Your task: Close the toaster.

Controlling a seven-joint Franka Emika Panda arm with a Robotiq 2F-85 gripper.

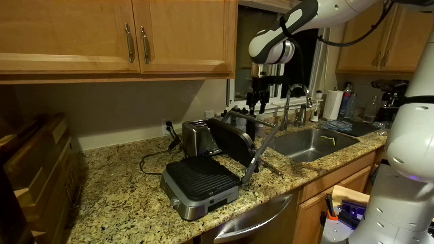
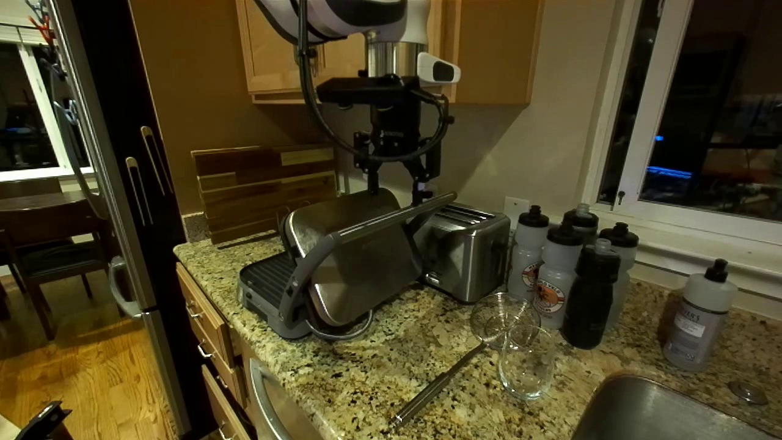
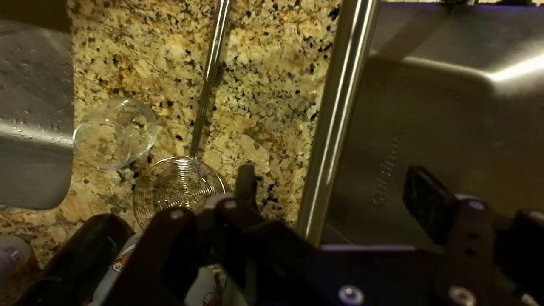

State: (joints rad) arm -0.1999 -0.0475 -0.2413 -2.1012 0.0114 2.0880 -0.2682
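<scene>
Speckled granite countertop (image 1: 125, 200) runs beneath light wooden cabinets (image 1: 183, 37) and a dark window (image 2: 727, 122), and from my remote seat I find the toaster (image 1: 203, 179) on it, near the front edge. Its base (image 1: 195, 205) sits flat with the dark ribbed plate (image 1: 200, 174) facing up; the lid (image 1: 232, 142) is raised and tilted back, so the toaster stands open. Across the lid's steel back runs the bar handle (image 2: 397, 216).

I have the gripper (image 2: 396, 189) pointing straight down by the raised lid, its fingers (image 3: 427, 197) spread wide. Through the wrist view, the bar handle crosses the gap between them; whether a fingertip touches the toaster, I cannot tell.

Just beside the toaster, toward the wall (image 1: 142, 112), I see a slotted steel appliance (image 2: 470, 256), with a black plug (image 1: 169, 125) at the wall near it. On the side the lid leans to, a wire skimmer (image 3: 182, 187) lies with its long handle pointing at the countertop's front edge, a clear glass (image 3: 114, 134) near its coiled head. Squeeze bottles (image 2: 557, 275) stand grouped behind those, and a pale bottle (image 2: 699, 318) with a printed label stands apart, near the sink (image 1: 301, 152). Past the faucet (image 1: 285, 113) I get a paper towel roll (image 1: 333, 105). Well apart from all that, at the opposite end of the countertop, wooden boards (image 2: 263, 189) stand on edge.
</scene>
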